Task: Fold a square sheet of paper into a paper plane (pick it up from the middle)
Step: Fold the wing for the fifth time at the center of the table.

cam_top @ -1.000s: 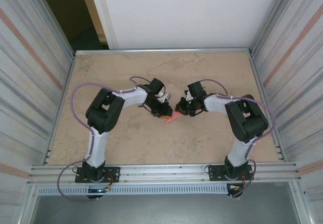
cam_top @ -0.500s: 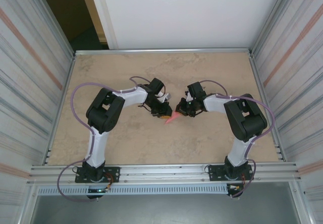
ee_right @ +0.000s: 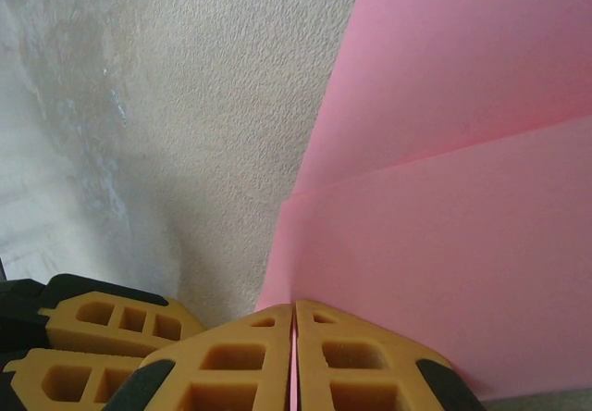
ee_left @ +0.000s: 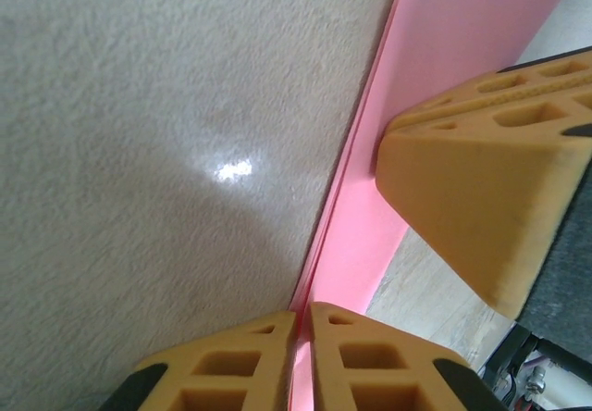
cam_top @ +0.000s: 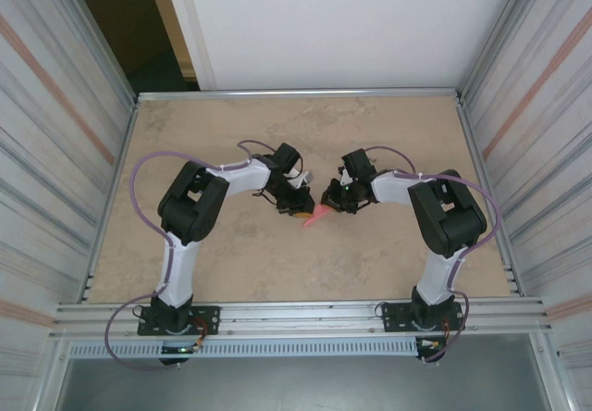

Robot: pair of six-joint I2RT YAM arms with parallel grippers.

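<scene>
The pink paper (cam_top: 316, 217) is folded into a narrow pointed shape and sits at mid-table between the two arms. My left gripper (cam_top: 306, 210) meets it from the left and my right gripper (cam_top: 331, 202) from the right. In the left wrist view the left gripper (ee_left: 302, 314) is shut, with the layered edge of the pink paper (ee_left: 444, 41) pinched between its pads; a finger of the right gripper (ee_left: 481, 180) rests on the paper. In the right wrist view the right gripper (ee_right: 294, 305) is shut on a flap of the creased paper (ee_right: 444, 198).
The beige tabletop (cam_top: 231, 133) spreads out all round the paper. Metal rails and ribbed walls (cam_top: 55, 152) close it in on both sides, with a white panel at the back. The left gripper's fingers (ee_right: 102, 337) sit close beside the right jaws.
The right gripper has dipped slightly beside the left gripper. The paper stays in the same spot between them.
</scene>
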